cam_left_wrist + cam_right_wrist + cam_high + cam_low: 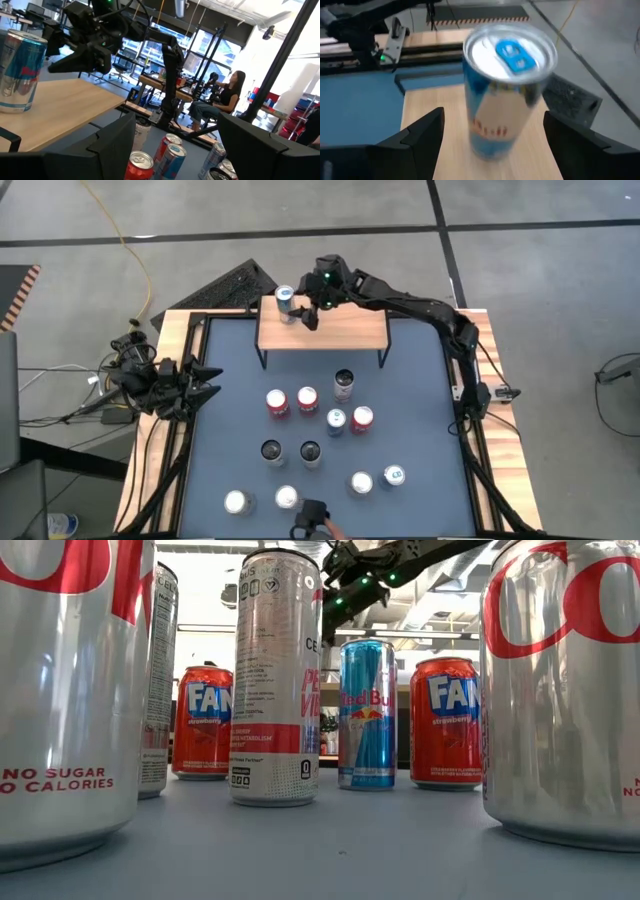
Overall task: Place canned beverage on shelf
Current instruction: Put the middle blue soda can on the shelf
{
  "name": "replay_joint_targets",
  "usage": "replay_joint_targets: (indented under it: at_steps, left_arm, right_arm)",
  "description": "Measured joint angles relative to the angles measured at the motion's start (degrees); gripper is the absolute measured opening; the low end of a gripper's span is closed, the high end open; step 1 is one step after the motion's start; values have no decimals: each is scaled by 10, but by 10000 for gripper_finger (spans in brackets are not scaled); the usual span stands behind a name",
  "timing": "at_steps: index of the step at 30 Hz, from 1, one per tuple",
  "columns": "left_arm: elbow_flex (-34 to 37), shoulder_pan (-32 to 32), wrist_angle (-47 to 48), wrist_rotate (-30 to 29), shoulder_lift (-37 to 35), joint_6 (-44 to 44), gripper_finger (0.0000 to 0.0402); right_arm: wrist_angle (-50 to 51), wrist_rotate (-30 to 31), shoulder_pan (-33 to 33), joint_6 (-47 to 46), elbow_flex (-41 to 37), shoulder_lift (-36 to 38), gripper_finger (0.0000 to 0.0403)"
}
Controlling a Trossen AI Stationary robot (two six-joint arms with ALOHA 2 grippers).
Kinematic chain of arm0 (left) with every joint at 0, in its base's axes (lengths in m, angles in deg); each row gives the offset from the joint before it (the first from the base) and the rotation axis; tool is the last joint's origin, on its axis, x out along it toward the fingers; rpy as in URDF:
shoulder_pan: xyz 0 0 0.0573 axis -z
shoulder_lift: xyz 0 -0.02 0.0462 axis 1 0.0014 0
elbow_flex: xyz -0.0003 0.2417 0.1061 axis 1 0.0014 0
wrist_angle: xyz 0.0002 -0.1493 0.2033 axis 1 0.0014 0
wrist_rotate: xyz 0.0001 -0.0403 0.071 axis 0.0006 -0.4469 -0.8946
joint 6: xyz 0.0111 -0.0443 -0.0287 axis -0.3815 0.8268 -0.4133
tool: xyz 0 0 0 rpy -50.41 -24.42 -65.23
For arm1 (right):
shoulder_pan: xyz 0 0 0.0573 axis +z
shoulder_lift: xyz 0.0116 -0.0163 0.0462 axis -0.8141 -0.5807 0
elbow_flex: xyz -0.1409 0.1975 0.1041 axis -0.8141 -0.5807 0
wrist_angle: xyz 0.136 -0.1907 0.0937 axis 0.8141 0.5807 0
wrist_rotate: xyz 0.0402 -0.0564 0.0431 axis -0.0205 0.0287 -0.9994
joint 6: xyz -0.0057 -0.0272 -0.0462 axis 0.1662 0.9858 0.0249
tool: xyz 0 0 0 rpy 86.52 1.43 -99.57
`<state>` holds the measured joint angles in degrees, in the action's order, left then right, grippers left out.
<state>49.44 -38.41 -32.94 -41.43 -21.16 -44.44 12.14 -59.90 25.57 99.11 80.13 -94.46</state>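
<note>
A blue-and-silver Red Bull can (285, 300) stands upright on its base at the left end of the shelf (335, 332), a low rack with a light wooden top and black legs at the table's far side. It also shows in the right wrist view (505, 95) and the left wrist view (17, 70). My right gripper (311, 315) hovers over the shelf just right of the can, open; its fingers (422, 135) stand apart from the can and touch nothing. My left gripper (207, 380) waits open and empty at the table's left side.
Several upright cans stand on the blue mat in front of the shelf, among them red Fanta cans (278, 402), a tall silver can (344, 385) and a Red Bull can (337, 421). A person's hand (325, 525) shows at the near edge. A person (227, 95) sits beyond the table.
</note>
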Motion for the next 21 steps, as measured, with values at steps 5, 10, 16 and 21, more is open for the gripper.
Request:
replay_joint_targets:
  at_steps: [5,10,16,21]
  left_arm:
    - [0,0,0,0,0,1,272]
    - [0,0,0,1,0,7,272]
    - [0,0,5,1,0,13,272]
    - [0,0,6,1,0,23,272]
  right_arm:
    - [85,16,0,22,0,29,322]
    - [150,21,17,42,-6,51,289]
    - [42,17,43,13,-96,58,161]
    - [-152,11,54,-18,-209,68,23]
